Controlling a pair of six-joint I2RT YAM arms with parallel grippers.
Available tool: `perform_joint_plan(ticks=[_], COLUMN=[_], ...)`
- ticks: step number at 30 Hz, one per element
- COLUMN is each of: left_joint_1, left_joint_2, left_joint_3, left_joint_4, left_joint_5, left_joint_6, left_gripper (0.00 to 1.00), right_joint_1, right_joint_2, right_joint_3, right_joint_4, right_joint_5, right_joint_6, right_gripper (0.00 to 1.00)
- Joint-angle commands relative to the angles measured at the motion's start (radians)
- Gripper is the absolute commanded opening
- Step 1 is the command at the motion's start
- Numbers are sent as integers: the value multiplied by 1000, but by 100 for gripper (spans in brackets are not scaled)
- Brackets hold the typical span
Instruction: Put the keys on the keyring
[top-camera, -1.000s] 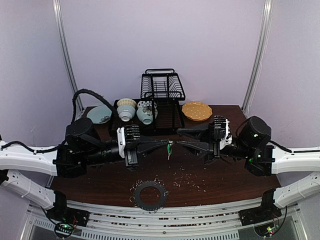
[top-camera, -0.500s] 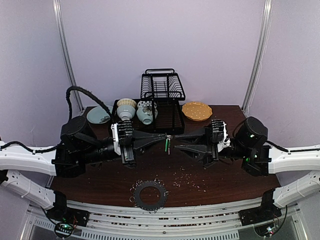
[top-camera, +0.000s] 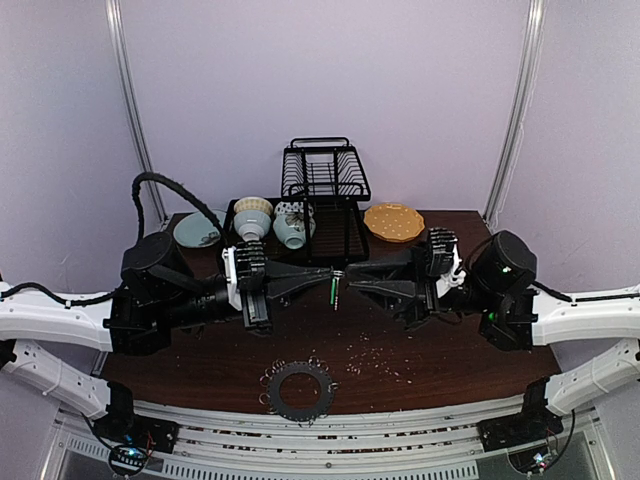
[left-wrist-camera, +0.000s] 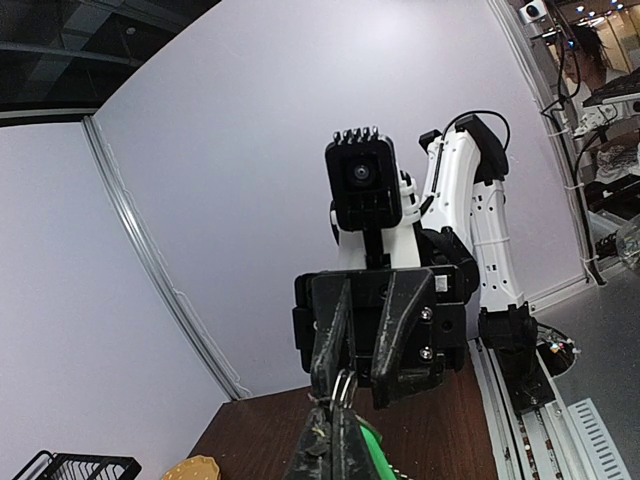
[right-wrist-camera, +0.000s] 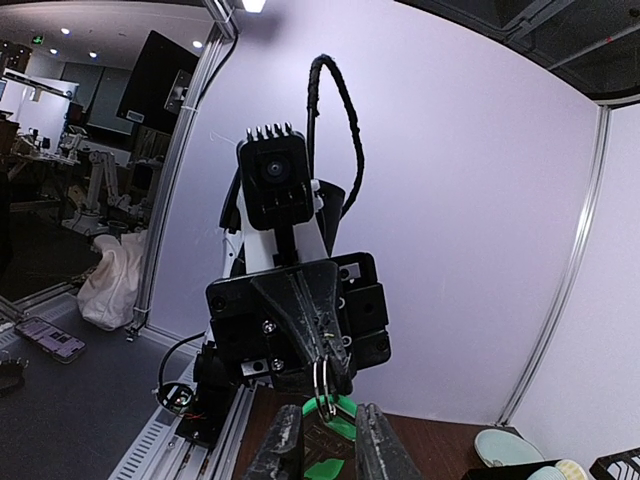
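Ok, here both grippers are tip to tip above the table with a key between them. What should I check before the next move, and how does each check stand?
1. Hold: left gripper shut on the key's wire loop, green head showing, blade hanging down: ok.
2. Small wire loop in sight at the left fingertips: ok.
3. The right gripper has its fingers either side of the wire loop, gap between them: ok.
4. Key already threaded on that loop: ok.
5. The keyring lies flat on the table, no gripper touching it: ok.
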Motion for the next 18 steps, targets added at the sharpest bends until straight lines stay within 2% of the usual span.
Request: perform_joint_plan(ticks=[1, 6, 12, 18], left_joint_1=[4, 5, 4, 4], left_joint_2=[-1, -2, 1, 2], left_joint_3=[-2, -4, -5, -6], left_joint_4=[46, 50, 54, 55], left_joint_5=[15, 15, 22, 25], left_joint_6=[-4, -2, -6, -8], left_gripper=[0, 0, 0, 0], right_joint_1=[-6, -4, -3, -3], right_joint_2=[14, 28, 37, 43], right_joint_3=[30, 38, 39, 42], right_joint_4=[52, 56, 67, 67], right_joint_5=[4, -10, -7, -8], right_joint_6=[29, 34, 39, 38], right_gripper=[20, 21, 14, 13])
